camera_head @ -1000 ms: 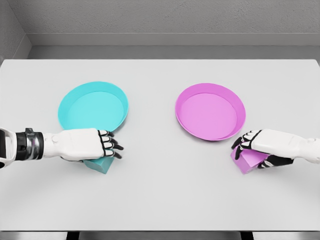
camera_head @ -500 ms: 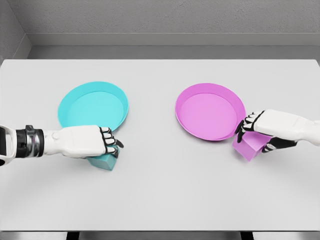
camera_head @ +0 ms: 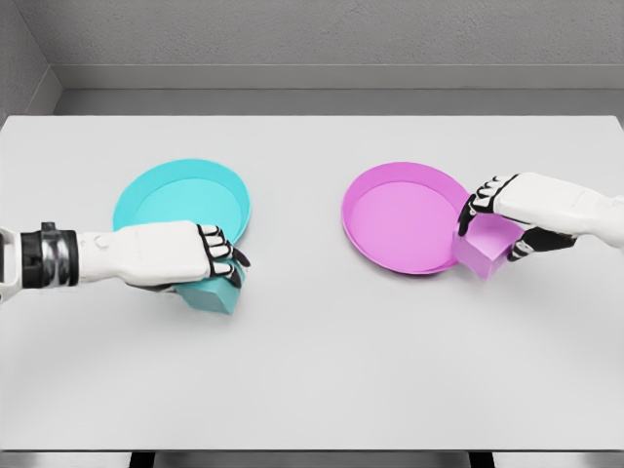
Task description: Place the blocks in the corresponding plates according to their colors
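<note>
cyan block (camera_head: 216,292): held in left hand, just at near rim of cyan plate, mostly hidden under the hand, lower corner showing
pink block (camera_head: 485,249): held in right hand, tilted, overlapping right rim of pink plate; cannot tell if it touches the rim
left hand (camera_head: 166,255): comes in from left edge, fingers (camera_head: 220,255) curled over top of cyan block, holding it
right hand (camera_head: 522,207): comes in from right edge, fingers (camera_head: 478,203) wrapped on pink block from above, thumb on the block's right side
cyan plate (camera_head: 156,195): left half of desk, nothing inside, near edge partly covered by left hand
pink plate (camera_head: 370,190): right half of desk, nothing inside, well apart from cyan plate
desk (camera_head: 312,370): white, carries both plates
</note>
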You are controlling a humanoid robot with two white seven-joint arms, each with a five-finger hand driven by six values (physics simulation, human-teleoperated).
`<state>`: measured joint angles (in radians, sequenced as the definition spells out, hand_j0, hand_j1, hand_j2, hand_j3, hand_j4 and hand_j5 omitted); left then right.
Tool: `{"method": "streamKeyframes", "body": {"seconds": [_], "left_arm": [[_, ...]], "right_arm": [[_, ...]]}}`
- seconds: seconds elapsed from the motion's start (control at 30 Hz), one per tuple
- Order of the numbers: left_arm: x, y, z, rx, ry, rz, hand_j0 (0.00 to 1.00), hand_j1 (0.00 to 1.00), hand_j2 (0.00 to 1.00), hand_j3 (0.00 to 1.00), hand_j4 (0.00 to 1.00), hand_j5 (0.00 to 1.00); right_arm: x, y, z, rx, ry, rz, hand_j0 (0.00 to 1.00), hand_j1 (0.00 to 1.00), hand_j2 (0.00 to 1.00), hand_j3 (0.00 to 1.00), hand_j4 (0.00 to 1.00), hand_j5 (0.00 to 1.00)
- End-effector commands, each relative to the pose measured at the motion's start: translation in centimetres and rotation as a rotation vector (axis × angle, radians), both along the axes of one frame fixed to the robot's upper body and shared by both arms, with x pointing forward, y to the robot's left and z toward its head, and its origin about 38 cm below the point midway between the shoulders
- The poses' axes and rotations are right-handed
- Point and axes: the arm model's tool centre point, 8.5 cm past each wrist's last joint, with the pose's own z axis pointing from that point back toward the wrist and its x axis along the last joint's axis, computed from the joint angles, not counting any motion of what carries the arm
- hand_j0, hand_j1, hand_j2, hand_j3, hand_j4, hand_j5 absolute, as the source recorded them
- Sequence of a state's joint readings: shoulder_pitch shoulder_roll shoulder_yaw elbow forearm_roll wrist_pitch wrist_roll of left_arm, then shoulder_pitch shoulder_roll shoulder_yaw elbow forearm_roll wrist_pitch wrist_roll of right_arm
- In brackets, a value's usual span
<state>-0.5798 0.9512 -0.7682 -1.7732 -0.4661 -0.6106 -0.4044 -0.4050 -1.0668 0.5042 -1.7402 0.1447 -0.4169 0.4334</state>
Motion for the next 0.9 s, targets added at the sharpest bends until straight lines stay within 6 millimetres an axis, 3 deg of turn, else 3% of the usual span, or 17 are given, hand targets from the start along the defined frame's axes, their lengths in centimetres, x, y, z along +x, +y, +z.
{"method": "streamKeyframes", "body": {"seconds": [0.0, 0.2, 0.27, 0.4, 0.43, 0.47, 0.53, 0.6, 0.7, 0.87], "left_arm": [[0.2, 0.4, 0.2, -0.018, 0.021, 0.014, 0.69, 0.69, 0.69, 0.69, 0.69, 0.69], [3.2, 3.6, 1.0, -0.025, 0.013, 0.14, 0.68, 0.68, 0.68, 0.68, 0.68, 0.68], [4.5, 4.8, 0.9, -0.022, 0.014, 0.189, 0.68, 0.68, 0.68, 0.68, 0.68, 0.68], [6.6, 5.4, 0.4, -0.041, 0.024, 0.251, 0.69, 0.69, 0.69, 0.69, 0.69, 0.69], [7.1, 5.2, 0.2, -0.046, 0.027, 0.256, 0.69, 0.69, 0.69, 0.69, 0.69, 0.69], [7.5, 5.2, 0.1, -0.049, 0.028, 0.263, 0.69, 0.69, 0.69, 0.69, 0.69, 0.69], [8.4, 5.1, -0.2, -0.054, 0.034, 0.282, 0.69, 0.69, 0.69, 0.69, 0.69, 0.69], [9.4, 5.1, -0.6, -0.054, 0.037, 0.304, 0.71, 0.71, 0.71, 0.71, 0.71, 0.71], [9.9, 5.1, -0.8, -0.049, 0.038, 0.315, 0.98, 0.98, 0.98, 0.98, 0.98, 0.98], [9.9, 4.8, -1.0, -0.038, 0.038, 0.31, 1.0, 1.0, 1.0, 1.0, 1.0, 1.0]], "right_arm": [[0.3, 0.1, -0.3, 0.008, 0.014, -0.032, 0.52, 0.52, 0.52, 0.52, 0.52, 0.52], [2.4, 2.3, 0.2, 0.019, 0.009, -0.045, 0.52, 0.52, 0.52, 0.52, 0.52, 0.52], [3.3, 4.1, -0.1, 0.022, 0.019, -0.03, 0.53, 0.53, 0.53, 0.53, 0.53, 0.53], [4.3, 5.6, 0.5, 0.021, 0.011, -0.03, 0.57, 0.57, 0.57, 0.57, 0.57, 0.57], [4.4, 5.1, 0.8, 0.022, 0.006, -0.041, 0.9, 0.9, 0.9, 0.9, 0.9, 0.9], [4.4, 5.0, 0.9, 0.025, 0.003, -0.044, 0.99, 0.99, 0.99, 0.99, 0.99, 0.99], [4.3, 4.9, 1.2, 0.024, -0.005, -0.04, 1.0, 1.0, 1.0, 1.0, 1.0, 1.0], [4.2, 2.9, 3.6, 0.024, -0.067, -0.072, 1.0, 1.0, 1.0, 1.0, 1.0, 1.0], [3.2, 0.6, 5.0, 0.026, -0.114, -0.071, 1.0, 1.0, 1.0, 1.0, 1.0, 1.0], [1.2, -1.2, 4.9, 0.016, -0.133, 0.018, 1.0, 1.0, 1.0, 1.0, 1.0, 1.0]]}}
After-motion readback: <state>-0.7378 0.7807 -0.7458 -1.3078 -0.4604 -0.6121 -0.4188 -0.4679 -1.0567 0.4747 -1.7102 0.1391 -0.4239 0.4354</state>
